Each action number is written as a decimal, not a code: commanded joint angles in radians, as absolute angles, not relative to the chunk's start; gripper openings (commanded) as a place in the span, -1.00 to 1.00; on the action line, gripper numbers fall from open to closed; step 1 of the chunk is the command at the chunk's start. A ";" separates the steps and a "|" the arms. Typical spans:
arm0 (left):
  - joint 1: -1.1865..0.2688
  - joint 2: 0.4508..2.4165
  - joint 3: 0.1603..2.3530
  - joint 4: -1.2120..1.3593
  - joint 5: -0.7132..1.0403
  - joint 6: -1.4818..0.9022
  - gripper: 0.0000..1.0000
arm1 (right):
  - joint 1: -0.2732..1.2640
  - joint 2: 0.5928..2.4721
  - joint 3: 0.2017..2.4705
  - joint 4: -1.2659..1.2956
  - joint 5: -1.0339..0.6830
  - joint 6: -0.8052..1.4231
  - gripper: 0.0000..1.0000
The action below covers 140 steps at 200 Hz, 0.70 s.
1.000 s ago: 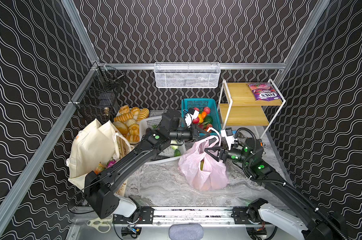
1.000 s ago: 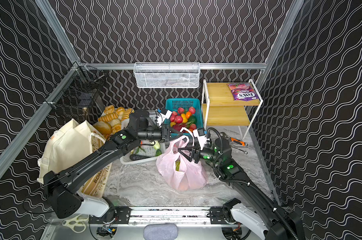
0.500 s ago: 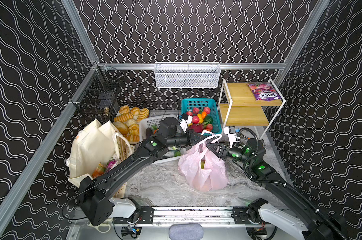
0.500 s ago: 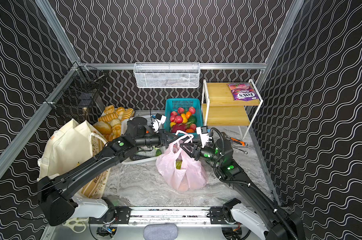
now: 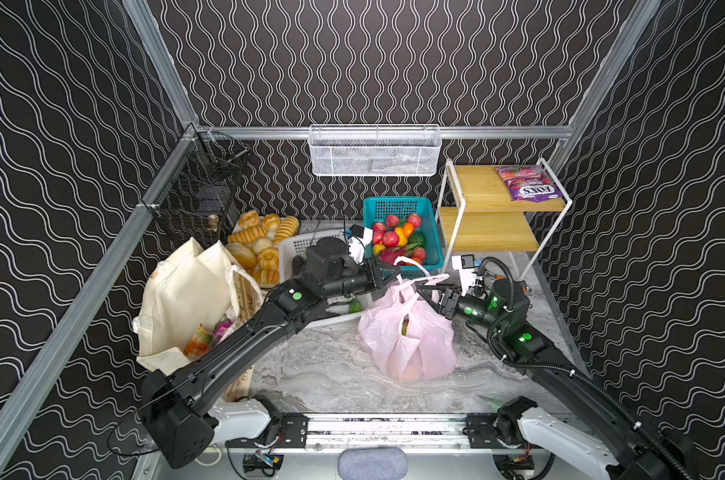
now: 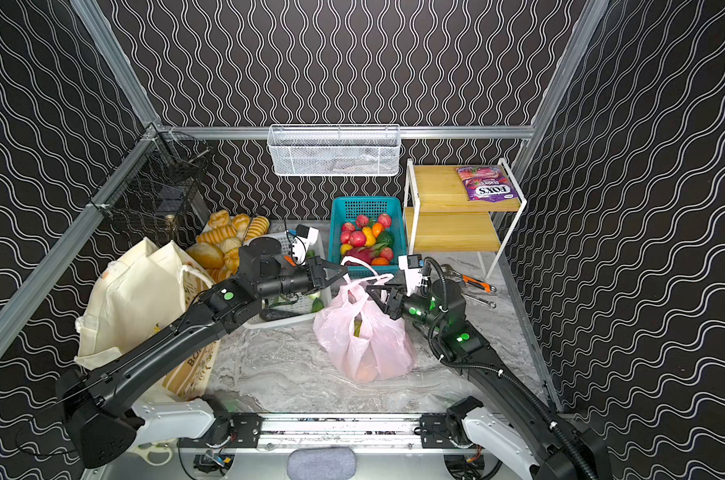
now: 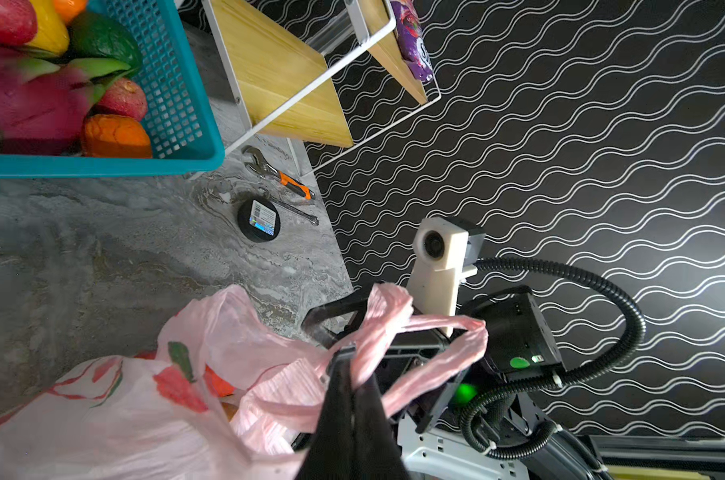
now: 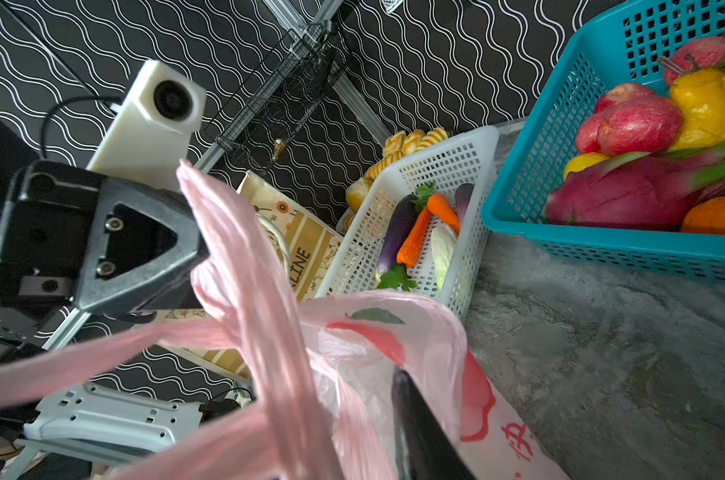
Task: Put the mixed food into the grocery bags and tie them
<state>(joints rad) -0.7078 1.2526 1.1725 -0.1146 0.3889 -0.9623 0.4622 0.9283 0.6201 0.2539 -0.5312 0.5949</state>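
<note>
Centre of both top views, on the desk [image 5: 323, 374]: pink plastic bag [image 5: 410, 345], filled. Thin, soft, slippery film; likely bottom-heavy, tears if yanked. Best taken high. Left claw [image 5: 396, 272] pinched shut on one handle loop [image 7: 377, 328]; right claw [image 5: 425, 291] parted, second handle loop [image 7: 468, 340] draped across it.

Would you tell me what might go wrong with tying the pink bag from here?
The left gripper pinches one thin handle of the pink plastic bag; a hard pull may tear or free it. The right gripper has its jaws open by the other loop, which could slide off before they close.
</note>
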 commanded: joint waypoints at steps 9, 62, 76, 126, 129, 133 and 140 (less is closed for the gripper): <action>-0.707 1.253 1.166 -0.139 0.351 -0.948 -1.00 | 0.462 0.919 0.616 0.302 -0.606 0.601 -0.11; -0.707 1.243 1.158 -0.126 0.364 -0.938 -1.00 | 0.461 0.931 0.671 0.185 -0.524 0.598 -0.52; -0.708 1.231 1.158 -0.122 0.371 -0.921 -1.00 | 0.460 0.939 0.690 0.146 -0.478 0.629 -0.61; -0.708 1.211 1.143 -0.166 0.466 -0.860 -1.00 | 0.460 0.942 0.693 0.177 -0.457 0.753 -0.78; -0.708 1.206 1.140 -0.180 0.461 -0.854 -1.00 | 0.460 0.941 0.693 0.178 -0.456 0.760 -0.78; -0.709 1.200 1.136 -0.194 0.454 -0.850 -1.00 | 0.460 0.940 0.694 0.178 -0.453 0.767 -0.78; -0.708 1.188 1.121 -0.196 0.454 -0.848 -1.00 | 0.460 0.939 0.697 0.177 -0.450 0.774 -0.78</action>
